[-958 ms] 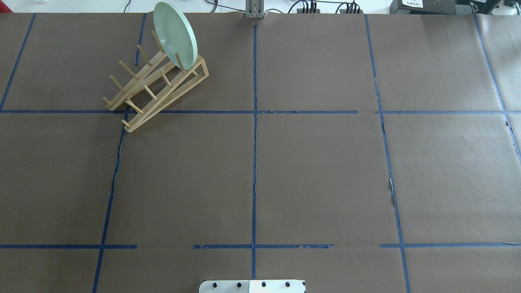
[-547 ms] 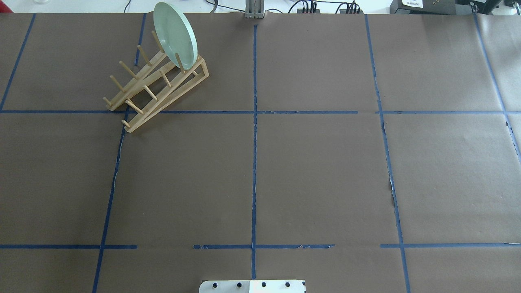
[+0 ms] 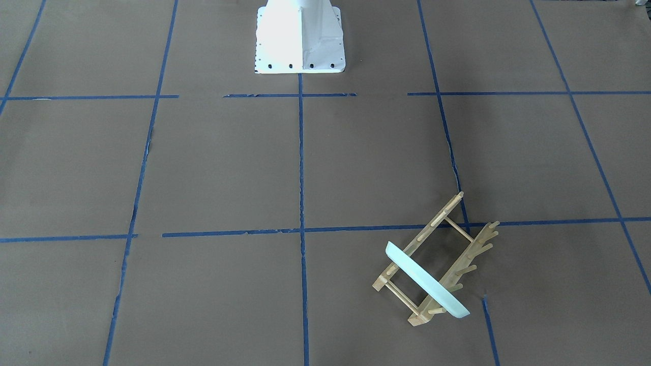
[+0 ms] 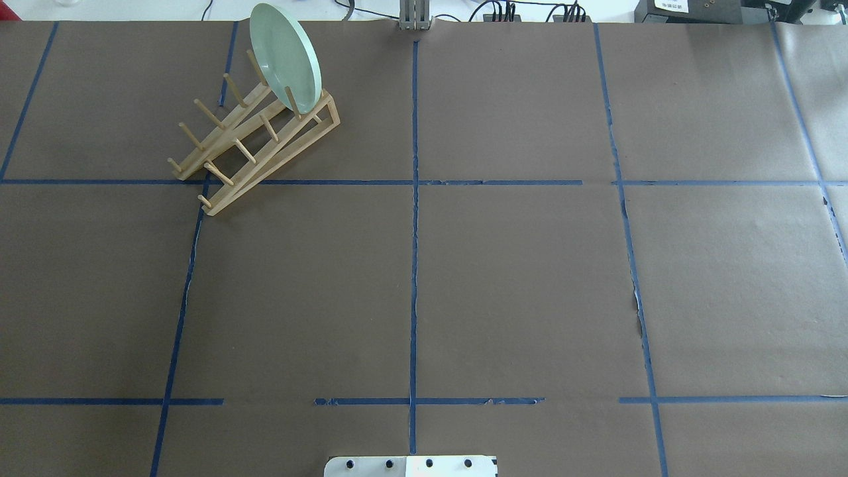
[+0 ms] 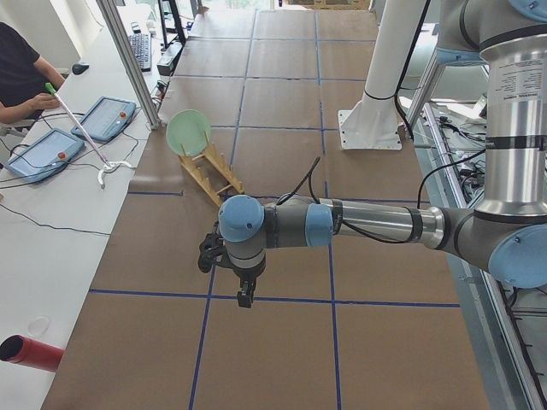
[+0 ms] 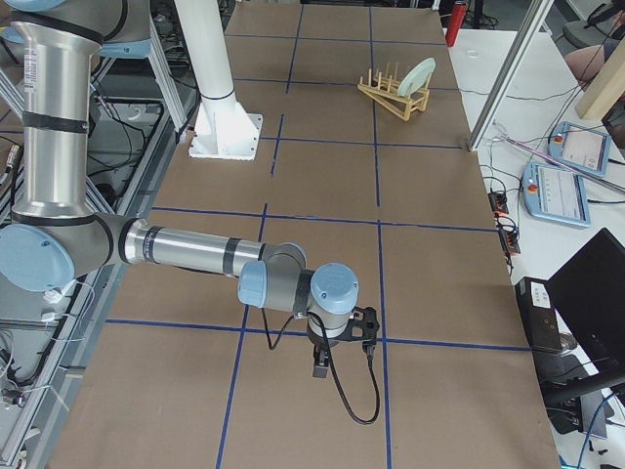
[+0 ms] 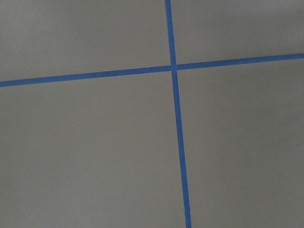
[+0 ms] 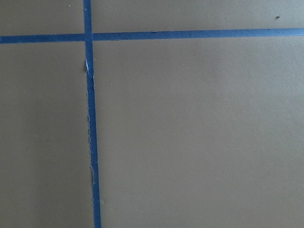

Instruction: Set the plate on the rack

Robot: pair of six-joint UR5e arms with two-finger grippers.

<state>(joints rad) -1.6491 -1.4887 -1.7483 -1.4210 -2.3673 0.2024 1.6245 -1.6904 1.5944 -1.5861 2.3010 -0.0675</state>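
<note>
The pale mint-green plate (image 4: pixel 285 56) stands on edge, leaning between the pegs at the far end of the light wooden rack (image 4: pixel 258 142), at the table's far left. It also shows in the front-facing view (image 3: pixel 424 282) on the rack (image 3: pixel 457 244). No gripper touches it. The left gripper (image 5: pixel 245 299) hangs over the near end of the table in the exterior left view, far from the rack (image 5: pixel 212 175); I cannot tell whether it is open. The right gripper (image 6: pixel 320 369) shows only in the exterior right view, state unclear. Both wrist views show only brown paper and blue tape.
The table is covered in brown paper with a blue tape grid. The robot's white base (image 4: pixel 411 466) sits at the near edge. A side desk with tablets (image 5: pixel 51 149), a person and a red cylinder (image 5: pixel 30 352) lies beyond the far edge.
</note>
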